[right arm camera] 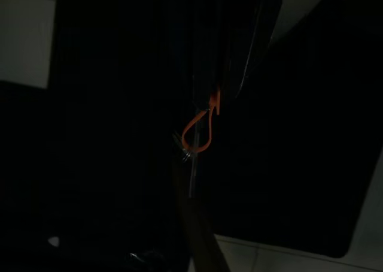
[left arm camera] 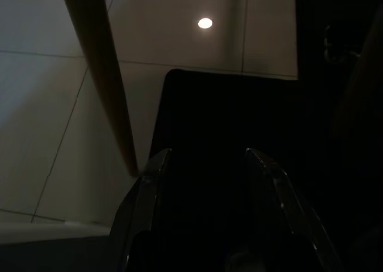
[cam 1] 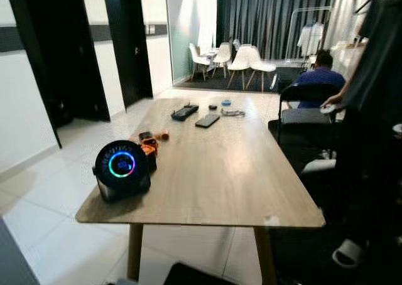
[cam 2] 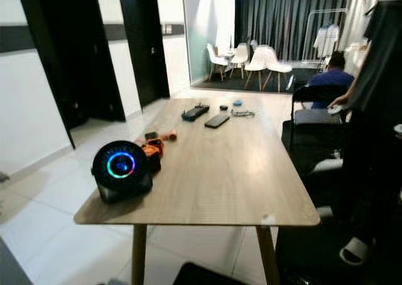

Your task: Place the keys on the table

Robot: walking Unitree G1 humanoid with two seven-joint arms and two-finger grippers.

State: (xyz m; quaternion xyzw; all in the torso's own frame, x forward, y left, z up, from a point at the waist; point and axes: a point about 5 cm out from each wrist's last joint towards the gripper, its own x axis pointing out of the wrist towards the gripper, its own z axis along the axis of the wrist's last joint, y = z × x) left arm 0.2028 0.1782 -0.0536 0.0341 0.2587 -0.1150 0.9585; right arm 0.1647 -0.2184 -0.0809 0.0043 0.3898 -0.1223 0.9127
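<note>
Hanging in the dark of the right wrist view, the keys (right arm camera: 192, 155) dangle on an orange loop (right arm camera: 198, 134) from the right gripper (right arm camera: 206, 98); its fingers look pinched on the loop, though it's very dark. They're below table height, over black floor mat. Left gripper (left arm camera: 206, 164) hangs idle, fingers spread with nothing between them, beside a wooden table leg (left arm camera: 102, 80). Wooden table (cam 1: 220, 184) ahead carries a round glowing speaker (cam 1: 122, 167), an orange tool (cam 1: 149, 148), a phone (cam 1: 207, 120). A person (cam 1: 319, 78) sits beyond.
</note>
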